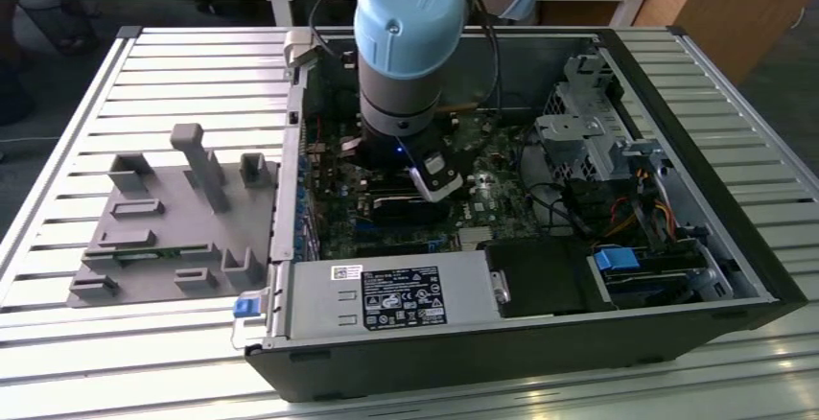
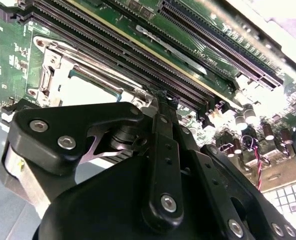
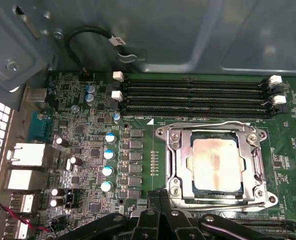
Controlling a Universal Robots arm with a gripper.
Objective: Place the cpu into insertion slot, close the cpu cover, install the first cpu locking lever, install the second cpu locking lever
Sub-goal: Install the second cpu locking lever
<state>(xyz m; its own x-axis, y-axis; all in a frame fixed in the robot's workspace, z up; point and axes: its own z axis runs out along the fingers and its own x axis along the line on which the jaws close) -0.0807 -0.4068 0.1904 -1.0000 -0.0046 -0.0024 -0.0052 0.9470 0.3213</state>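
Observation:
The cpu (image 3: 215, 162), a dull silver-tan square, lies in its socket on the green motherboard (image 3: 87, 150). The cpu cover (image 3: 175, 160), a silvery metal frame, lies flat over it, with the chip showing through its window. In the second wrist view the cpu (image 2: 82, 90) and cover (image 2: 50, 70) lie just beyond my gripper (image 2: 160, 100). Its black fingers are pressed together, with the tips at the socket's edge beside the memory slots. In the first wrist view the gripper (image 3: 160, 202) sits at the socket's corner. In the exterior view the gripper (image 1: 390, 171) reaches down into the open computer case.
Long black memory slots (image 3: 193, 95) run alongside the socket. Capacitors (image 3: 107, 160) and rear ports (image 3: 27, 155) stand on the other side. The case walls, the power supply (image 1: 384, 295) and a drive cage (image 1: 589, 132) hem in the arm. A grey parts fixture (image 1: 167, 219) lies outside the case at the exterior view's left.

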